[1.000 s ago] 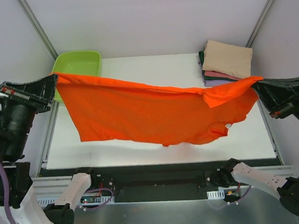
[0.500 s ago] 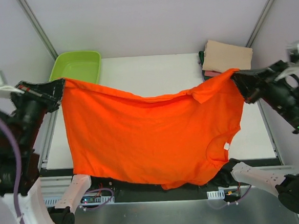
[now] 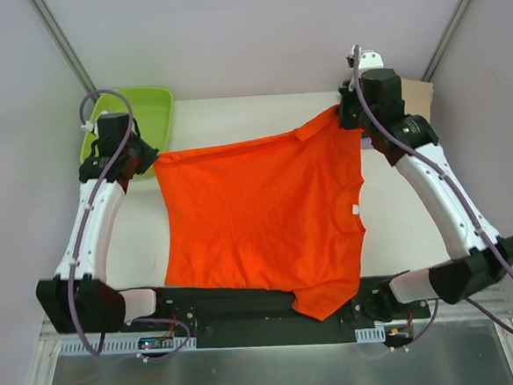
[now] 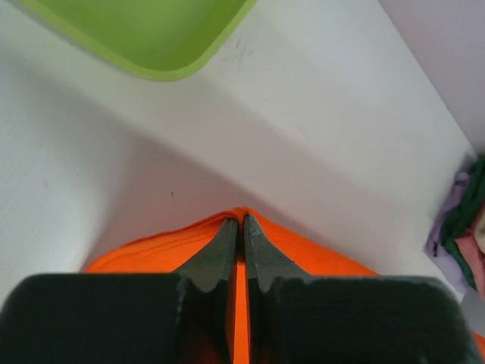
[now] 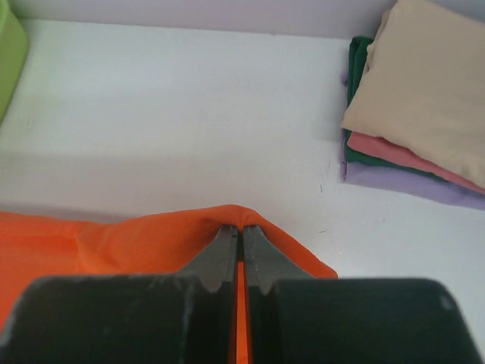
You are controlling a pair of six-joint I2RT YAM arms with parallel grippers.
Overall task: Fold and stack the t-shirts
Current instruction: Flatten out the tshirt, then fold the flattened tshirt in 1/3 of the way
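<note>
White table (image 3: 234,119) | lime tub (image 3: 149,103) far-left | folded t-shirts (image 5: 424,83) far-right | orange t-shirt (image 3: 258,210) between

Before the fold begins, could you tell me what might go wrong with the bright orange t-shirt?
The near sleeve of the bright orange cloth t-shirt hangs past the near edge of the white table, over the black base rail; it may snag there. The right gripper, shut on a far corner, sits near the stack of folded shirts and could nudge it. The left gripper pinches only a thin cloth edge, which might slip.

matt cloth t-shirt (image 3: 258,210), glossy tub (image 3: 151,101) (plastic)
</note>
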